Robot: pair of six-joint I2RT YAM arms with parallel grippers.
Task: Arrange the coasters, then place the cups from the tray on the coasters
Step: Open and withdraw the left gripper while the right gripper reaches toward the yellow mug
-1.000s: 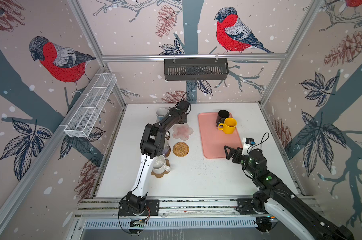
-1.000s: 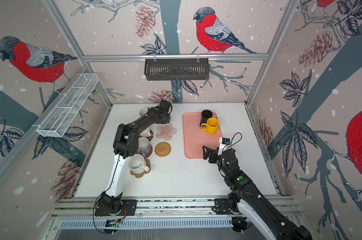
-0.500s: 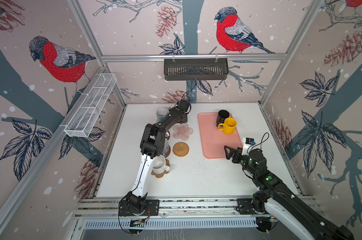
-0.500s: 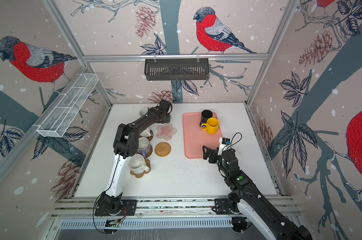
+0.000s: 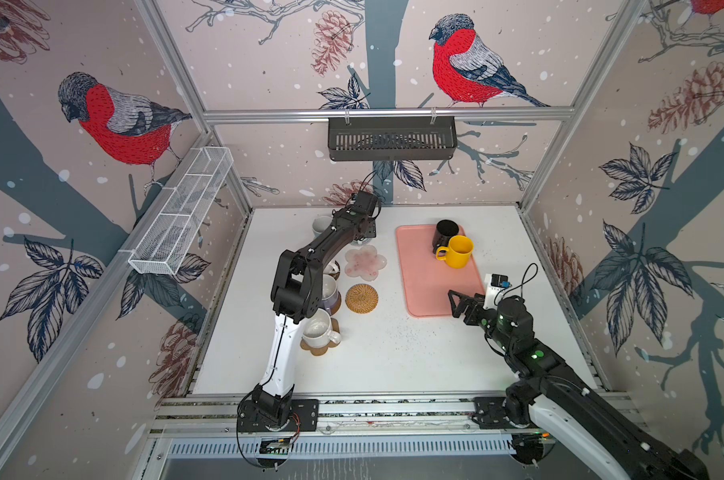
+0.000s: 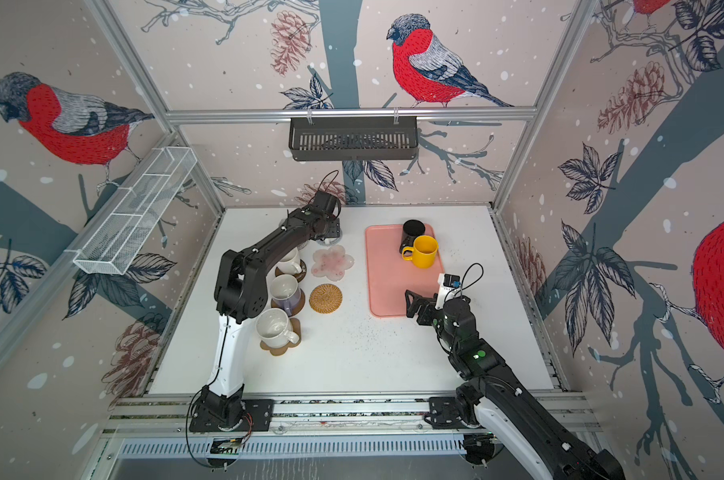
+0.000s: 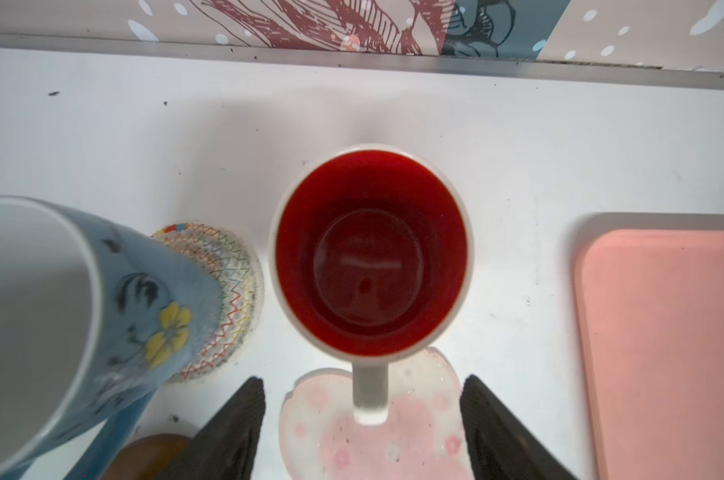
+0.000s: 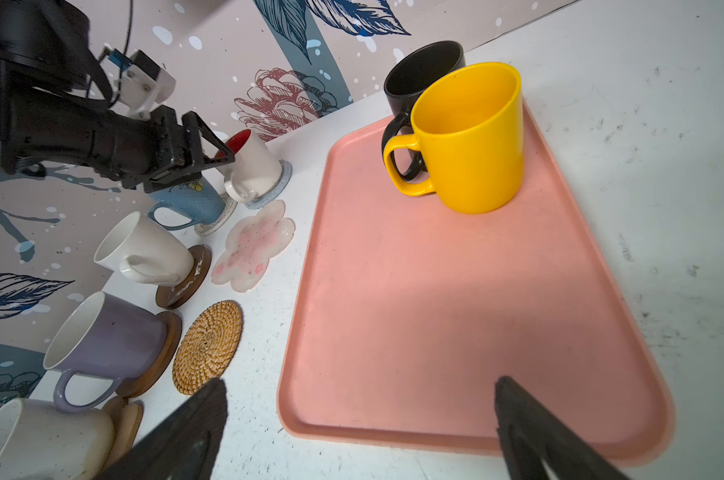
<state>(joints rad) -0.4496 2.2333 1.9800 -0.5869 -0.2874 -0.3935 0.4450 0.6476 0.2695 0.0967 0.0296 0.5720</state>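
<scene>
Mug (image 7: 370, 253) on coaster (image 8: 280, 183), left end effector (image 7: 363, 380) spread

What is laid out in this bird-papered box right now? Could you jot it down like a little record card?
Cups on tray: black mug and yellow mug, on the pink tray
Cups on coasters: five: red-inside mug, light blue mug, white mug, lavender mug, cream mug
Bare coasters: pink flower coaster, wicker coaster
Left gripper: open, fingers either side of the red-inside mug's handle, not touching it
Right gripper: open, over the tray's near end, holding nothing
</scene>
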